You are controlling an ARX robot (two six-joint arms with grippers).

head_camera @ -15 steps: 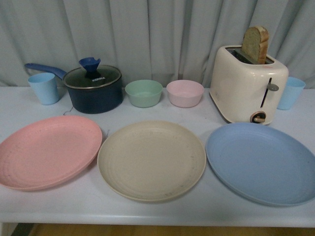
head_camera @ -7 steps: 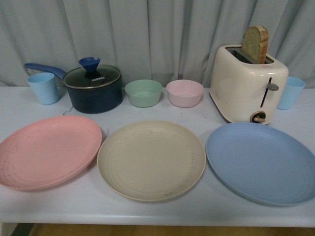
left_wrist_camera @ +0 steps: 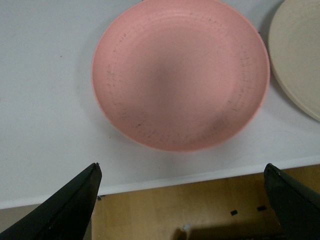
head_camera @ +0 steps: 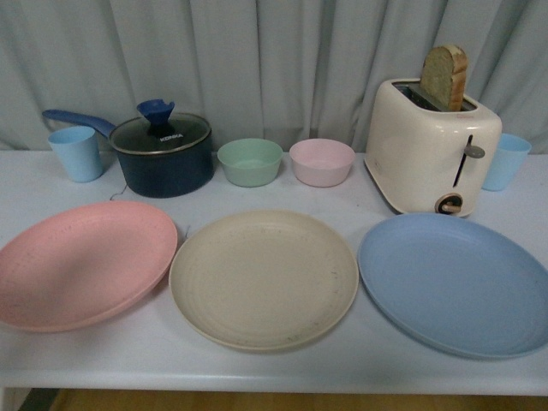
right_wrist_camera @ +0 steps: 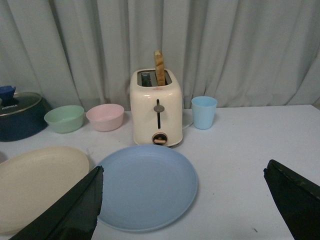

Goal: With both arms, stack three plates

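Note:
Three plates lie side by side on the white table point(head_camera: 257, 368): the pink plate point(head_camera: 81, 264) at the left, the beige plate point(head_camera: 264, 278) in the middle, the blue plate point(head_camera: 458, 282) at the right. Neither arm shows in the front view. My left gripper point(left_wrist_camera: 182, 170) is open and empty, above the table's front edge just short of the pink plate point(left_wrist_camera: 180, 72). My right gripper point(right_wrist_camera: 182, 172) is open and empty, above the table with the blue plate point(right_wrist_camera: 145, 185) well below its fingers point(right_wrist_camera: 75, 210). The beige plate point(right_wrist_camera: 35, 182) lies beside it.
At the back stand a blue cup point(head_camera: 77, 152), a dark lidded pot point(head_camera: 163, 154), a green bowl point(head_camera: 249, 162), a pink bowl point(head_camera: 321, 162), a cream toaster point(head_camera: 431, 145) with a bread slice point(head_camera: 443, 77), and another blue cup point(head_camera: 505, 161). A grey curtain hangs behind.

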